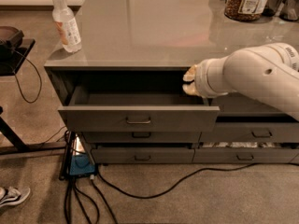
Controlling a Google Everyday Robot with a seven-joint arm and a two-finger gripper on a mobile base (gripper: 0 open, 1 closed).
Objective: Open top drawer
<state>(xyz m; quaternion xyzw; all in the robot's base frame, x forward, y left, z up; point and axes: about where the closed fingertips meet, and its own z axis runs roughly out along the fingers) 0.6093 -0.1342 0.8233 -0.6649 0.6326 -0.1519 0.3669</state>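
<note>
The top drawer [138, 118] of the left stack is a wide dark grey drawer with a small central bar handle [138, 122]. It stands pulled out, and its inside looks empty. My gripper [190, 81], with pale yellow fingers, hangs at the end of the white arm above the drawer's right rear corner, just under the counter edge. It holds nothing that I can see.
A clear bottle [65, 21] stands on the grey countertop [145, 27] at the left. A jar of brown food [246, 2] stands at the back right. Two shallower drawers [140, 135] sit below, another stack [254, 134] at right. Cables [140, 190] and a blue box [80, 166] lie on the carpet.
</note>
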